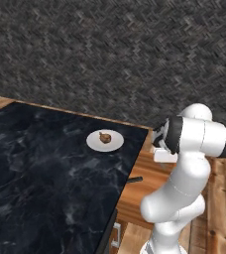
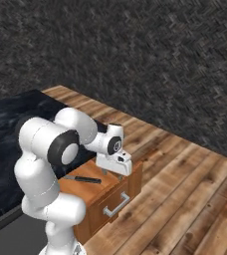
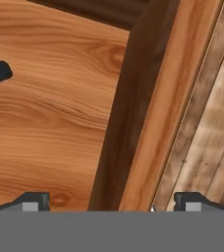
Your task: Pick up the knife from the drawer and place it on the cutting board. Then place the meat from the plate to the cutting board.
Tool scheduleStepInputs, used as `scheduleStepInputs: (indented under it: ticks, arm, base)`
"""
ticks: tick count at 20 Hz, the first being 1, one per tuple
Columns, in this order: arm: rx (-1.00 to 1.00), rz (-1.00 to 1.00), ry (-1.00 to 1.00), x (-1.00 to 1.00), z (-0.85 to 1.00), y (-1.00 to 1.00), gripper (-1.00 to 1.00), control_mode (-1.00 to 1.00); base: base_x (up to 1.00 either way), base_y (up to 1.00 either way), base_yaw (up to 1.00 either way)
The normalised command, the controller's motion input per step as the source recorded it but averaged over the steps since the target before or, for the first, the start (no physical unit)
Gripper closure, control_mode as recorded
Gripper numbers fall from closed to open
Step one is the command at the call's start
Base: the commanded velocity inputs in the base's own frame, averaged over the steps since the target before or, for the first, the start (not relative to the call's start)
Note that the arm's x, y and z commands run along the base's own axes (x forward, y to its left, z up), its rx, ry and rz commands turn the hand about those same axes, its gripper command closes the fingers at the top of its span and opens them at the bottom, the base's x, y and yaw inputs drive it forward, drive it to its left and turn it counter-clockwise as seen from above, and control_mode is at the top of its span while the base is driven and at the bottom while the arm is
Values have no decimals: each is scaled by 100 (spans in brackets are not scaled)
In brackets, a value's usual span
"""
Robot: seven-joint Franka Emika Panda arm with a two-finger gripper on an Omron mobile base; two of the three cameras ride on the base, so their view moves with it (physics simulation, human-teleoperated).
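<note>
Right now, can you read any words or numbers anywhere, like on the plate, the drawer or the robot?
No text can be read.
The white plate with the meat: plain, no writing.
The open drawer and the knife in it: no label or brand.
The gripper: a small round mark on the wrist above it, too small to read as anything.

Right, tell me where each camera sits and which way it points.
Left base view: behind the arm, left side, facing forward and down over the black counter, plate and meat; arm at lower right.
Right base view: behind, right side, over the open drawer and knife; arm at lower left.
Hand view: looks down along the open pincer into the drawer.
Both base views share the drawer and knife.
</note>
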Motion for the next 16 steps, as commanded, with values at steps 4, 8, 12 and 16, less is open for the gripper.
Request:
scheduleStepInputs:
  ticks: [4,8,12,16]
  arm:
    - [0,0,-5,4,-42,-19,-100,-100]
    - [0,0,-6,3,-40,-18,-100,-100]
    - [0,0,-6,9,-43,-12,-100,-100]
    - [0,0,-9,1,-29,-40,-100,-100]
  base:
    - [0,0,0]
    - [0,0,0]
    - [0,0,0]
    - [0,0,0]
